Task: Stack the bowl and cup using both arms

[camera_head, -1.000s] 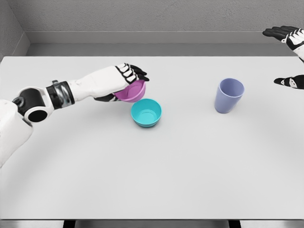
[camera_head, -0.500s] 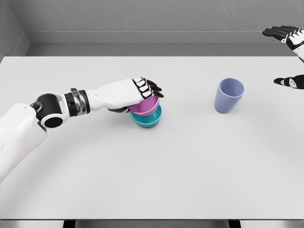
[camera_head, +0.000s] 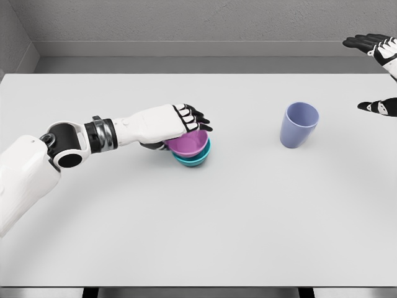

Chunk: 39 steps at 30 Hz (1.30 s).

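Observation:
A purple bowl (camera_head: pixel 191 143) sits nested inside a teal bowl (camera_head: pixel 193 159) near the middle of the white table (camera_head: pixel 198 217). My left hand (camera_head: pixel 183 124) lies over the purple bowl's far-left rim, fingers curled across the top and thumb under the side, still holding it. A lavender cup (camera_head: pixel 299 125) stands upright to the right, with nothing touching it. My right hand (camera_head: pixel 376 74) hovers at the far right edge, fingers spread wide and empty, well clear of the cup.
A grey wall runs behind the table's back edge (camera_head: pixel 198 73). The table's front edge (camera_head: pixel 198 287) is at the bottom of the picture.
My left hand carried the purple bowl right and down, and it now sits inside the teal bowl. The cup and the right hand have stayed still.

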Each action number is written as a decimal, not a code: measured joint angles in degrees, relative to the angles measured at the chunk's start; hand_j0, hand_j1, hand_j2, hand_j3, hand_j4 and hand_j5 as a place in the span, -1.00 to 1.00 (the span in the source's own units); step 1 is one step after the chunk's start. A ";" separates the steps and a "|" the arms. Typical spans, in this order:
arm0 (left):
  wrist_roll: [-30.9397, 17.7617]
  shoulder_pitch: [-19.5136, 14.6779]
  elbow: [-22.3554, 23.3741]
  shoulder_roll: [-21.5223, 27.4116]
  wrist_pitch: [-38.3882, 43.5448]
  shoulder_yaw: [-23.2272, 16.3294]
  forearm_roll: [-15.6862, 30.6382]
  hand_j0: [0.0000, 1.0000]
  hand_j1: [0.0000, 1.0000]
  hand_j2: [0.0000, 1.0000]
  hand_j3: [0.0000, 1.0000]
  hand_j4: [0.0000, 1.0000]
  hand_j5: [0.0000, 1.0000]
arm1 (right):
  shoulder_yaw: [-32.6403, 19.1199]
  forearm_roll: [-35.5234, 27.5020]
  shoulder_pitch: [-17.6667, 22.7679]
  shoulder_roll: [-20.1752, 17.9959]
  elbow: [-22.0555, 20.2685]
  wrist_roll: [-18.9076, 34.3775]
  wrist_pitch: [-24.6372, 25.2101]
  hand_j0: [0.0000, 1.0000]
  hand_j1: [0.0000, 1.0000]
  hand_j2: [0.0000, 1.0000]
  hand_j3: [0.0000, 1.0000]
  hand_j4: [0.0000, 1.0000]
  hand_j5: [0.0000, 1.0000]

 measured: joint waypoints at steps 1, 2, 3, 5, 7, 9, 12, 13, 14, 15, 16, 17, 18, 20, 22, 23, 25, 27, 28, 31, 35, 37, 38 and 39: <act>0.00 0.00 -0.01 0.00 0.00 0.00 0.00 1.00 1.00 1.00 1.00 1.00 1.00 | 0.00 0.00 0.00 -0.01 0.00 0.00 -0.01 1.00 1.00 1.00 1.00 1.00 1.00; 0.00 0.00 -0.03 0.01 0.00 0.00 0.00 1.00 1.00 1.00 1.00 1.00 1.00 | 0.01 0.00 0.00 -0.03 0.00 0.00 0.01 1.00 1.00 1.00 1.00 1.00 1.00; 0.01 0.00 -0.04 0.04 0.00 0.00 0.03 1.00 1.00 1.00 1.00 1.00 1.00 | 0.01 0.00 0.00 -0.04 0.00 0.00 0.00 1.00 1.00 1.00 1.00 1.00 1.00; 0.05 -0.09 -0.06 0.11 0.00 0.03 0.10 1.00 1.00 1.00 1.00 1.00 1.00 | 0.02 0.00 0.00 -0.06 0.03 0.00 0.00 1.00 1.00 1.00 1.00 1.00 1.00; 0.07 -0.44 -0.07 0.23 0.00 0.06 0.17 1.00 1.00 1.00 1.00 1.00 1.00 | 0.02 0.00 0.00 -0.07 0.05 0.00 0.01 1.00 1.00 1.00 1.00 1.00 1.00; 0.10 -0.61 -0.08 0.57 0.01 0.11 0.42 1.00 1.00 1.00 1.00 1.00 1.00 | 0.03 0.00 0.09 -0.08 0.06 0.00 0.00 1.00 1.00 1.00 1.00 1.00 1.00; 0.15 -0.70 -0.09 2.76 0.00 0.57 2.12 1.00 1.00 1.00 1.00 1.00 1.00 | 0.05 -0.05 0.09 -0.08 0.15 0.00 -0.01 1.00 1.00 1.00 1.00 1.00 1.00; 0.16 -0.70 -0.07 3.79 0.00 0.71 2.94 1.00 1.00 1.00 1.00 1.00 1.00 | 0.05 -0.06 0.00 -0.08 0.16 0.00 -0.01 1.00 1.00 1.00 1.00 1.00 1.00; 0.17 -0.79 -0.05 4.69 0.00 0.81 3.75 1.00 1.00 1.00 1.00 1.00 1.00 | 0.05 -0.07 0.00 -0.08 0.17 0.00 -0.01 1.00 1.00 1.00 1.00 1.00 1.00; 0.17 -0.79 -0.04 5.59 0.00 0.90 4.51 1.00 1.00 1.00 1.00 1.00 1.00 | 0.05 -0.07 0.00 -0.08 0.20 0.00 -0.01 1.00 1.00 1.00 1.00 1.00 1.00; 0.18 -0.88 -0.03 6.51 0.00 0.98 5.12 1.00 1.00 1.00 1.00 1.00 1.00 | 0.06 -0.06 0.00 -0.08 0.22 0.00 -0.01 1.00 1.00 1.00 1.00 1.00 1.00; 0.21 -0.88 -0.03 7.57 0.00 1.04 5.77 1.00 1.00 1.00 1.00 1.00 1.00 | 0.06 -0.07 0.09 -0.08 0.23 0.00 -0.01 1.00 1.00 1.00 1.00 1.00 1.00; 0.22 -0.88 -0.05 8.83 0.00 1.15 6.63 1.00 1.00 1.00 1.00 1.00 1.00 | 0.06 -0.07 0.09 -0.08 0.24 0.00 -0.01 1.00 1.00 1.00 1.00 1.00 1.00; 0.25 -0.35 -0.03 11.33 0.00 1.54 8.39 1.00 1.00 1.00 1.00 1.00 1.00 | 0.04 -0.06 0.09 -0.09 0.21 -0.01 -0.07 1.00 1.00 1.00 1.00 1.00 1.00; 0.24 0.00 0.00 13.93 0.00 1.78 9.43 1.00 1.00 1.00 1.00 1.00 1.00 | 0.05 -0.03 0.18 -0.10 0.18 -0.01 -0.10 1.00 1.00 1.00 1.00 1.00 1.00; 0.25 0.00 0.09 15.20 0.00 1.88 9.78 1.00 1.00 1.00 1.00 1.00 1.00 | 0.05 -0.02 0.18 -0.09 0.18 0.00 -0.17 1.00 1.00 1.00 1.00 1.00 1.00; 0.29 0.09 0.39 17.31 0.00 2.61 10.24 1.00 1.00 1.00 1.00 1.00 1.00 | 0.04 0.08 0.09 -0.09 0.18 -0.09 -0.18 1.00 1.00 1.00 1.00 1.00 1.00; 0.35 0.18 0.72 18.85 0.00 3.22 11.12 1.00 1.00 1.00 1.00 1.00 1.00 | -0.01 1.00 -0.97 -0.16 1.14 0.39 0.02 1.00 1.00 1.00 1.00 1.00 1.00; 0.35 0.26 1.02 19.39 0.00 3.39 11.70 1.00 1.00 1.00 1.00 1.00 1.00 | -0.04 2.65 -1.40 -0.09 2.75 1.49 0.25 1.00 1.00 1.00 1.00 1.00 1.00; 0.27 0.70 1.51 20.21 0.00 3.68 12.57 1.00 1.00 1.00 1.00 1.00 1.00 | 0.10 10.67 -4.92 0.15 5.97 6.98 1.93 1.00 1.00 1.00 1.00 1.00 1.00; 0.21 0.70 1.75 20.44 0.00 3.88 12.73 1.00 1.00 1.00 1.00 1.00 1.00 | 0.69 19.11 -9.22 0.92 9.56 15.30 2.69 1.00 1.00 1.00 1.00 1.00 1.00; 0.19 1.05 1.88 20.45 0.00 4.33 12.69 1.00 1.00 1.00 1.00 1.00 1.00 | 3.35 21.32 -16.99 2.17 11.13 19.34 2.58 1.00 1.00 1.00 1.00 1.00 1.00; 0.19 1.05 2.03 20.43 0.00 4.50 12.68 1.00 1.00 1.00 1.00 1.00 1.00 | 5.90 21.80 -21.00 3.29 12.60 21.22 2.60 1.00 1.00 1.00 1.00 1.00 1.00; 0.19 1.05 2.12 20.39 0.00 4.65 12.68 1.00 1.00 1.00 1.00 1.00 1.00 | 8.79 22.54 -24.07 4.53 14.11 22.91 2.53 1.00 1.00 1.00 1.00 1.00 1.00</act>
